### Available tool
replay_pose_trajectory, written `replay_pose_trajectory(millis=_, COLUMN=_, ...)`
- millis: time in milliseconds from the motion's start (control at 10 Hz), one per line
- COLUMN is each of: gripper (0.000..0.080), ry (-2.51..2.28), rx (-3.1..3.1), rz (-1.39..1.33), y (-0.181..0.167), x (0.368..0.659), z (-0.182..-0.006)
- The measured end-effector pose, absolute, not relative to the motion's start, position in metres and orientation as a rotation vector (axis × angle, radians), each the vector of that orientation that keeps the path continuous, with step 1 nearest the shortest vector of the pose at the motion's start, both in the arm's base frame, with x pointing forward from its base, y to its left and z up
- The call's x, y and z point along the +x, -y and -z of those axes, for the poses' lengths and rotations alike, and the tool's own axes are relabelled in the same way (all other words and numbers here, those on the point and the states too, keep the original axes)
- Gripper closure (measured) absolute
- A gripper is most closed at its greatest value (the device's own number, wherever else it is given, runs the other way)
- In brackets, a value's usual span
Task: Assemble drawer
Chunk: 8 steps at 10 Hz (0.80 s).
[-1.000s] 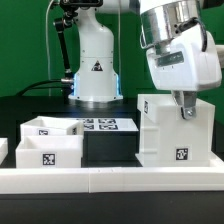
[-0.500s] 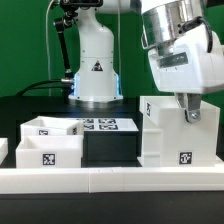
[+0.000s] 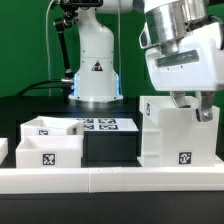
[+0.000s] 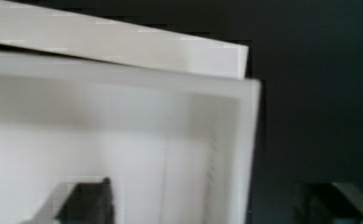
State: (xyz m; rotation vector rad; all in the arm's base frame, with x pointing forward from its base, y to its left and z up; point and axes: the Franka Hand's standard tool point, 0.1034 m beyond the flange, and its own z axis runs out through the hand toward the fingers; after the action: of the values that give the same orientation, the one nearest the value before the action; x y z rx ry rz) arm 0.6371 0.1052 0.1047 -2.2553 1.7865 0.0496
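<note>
Gripper [image 3: 205,108] has slid the housing slightly toward the exterior view's right since a sec ago, then opened to let go; it's now over the front wall. Housing, biggest part of the drawer, stands upright by the table's [image 3: 25,105] front edge, toward the exterior view's right corner, just behind the rail [image 3: 110,178]. Two small trays [image 3: 50,128] [image 3: 45,155] sit near the front edge toward the exterior view's left, well apart from it.

Wrist view: fingers [image 4: 84,200] spread wide w/ a thin white wall edge between them, nothing clamped. It's blurry, so prob. the housing's wall.

Handling, my guess: hollow rigid plastic, light but bulky, smooth so slippery, and it'll tip if grabbed off-centre. Best hold is to pinch one thin wall at the top rim, mid-length, pads flat on both faces.
</note>
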Motion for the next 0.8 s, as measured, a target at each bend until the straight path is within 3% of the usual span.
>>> replay_pose_trajectory(millis=100, gripper=0.0233, ry=-1.713, rx=-2.308, rz=-0.032, y=-0.105, x=0.636, z=-0.110)
replay_pose_trajectory(millis=200, gripper=0.0167, ry=-1.614, rx=-2.372, rz=-0.011, y=-0.102, x=0.631, z=-0.119)
replay_pose_trajectory(millis=500, gripper=0.0151, ry=-1.396, rx=-2.508, rz=-0.010, y=-0.103, x=0.619, z=-0.144)
replay_pose_trajectory(millis=800, gripper=0.0151, ry=-1.368, rx=-2.528, rz=-0.008, y=-0.103, x=0.619, z=-0.138)
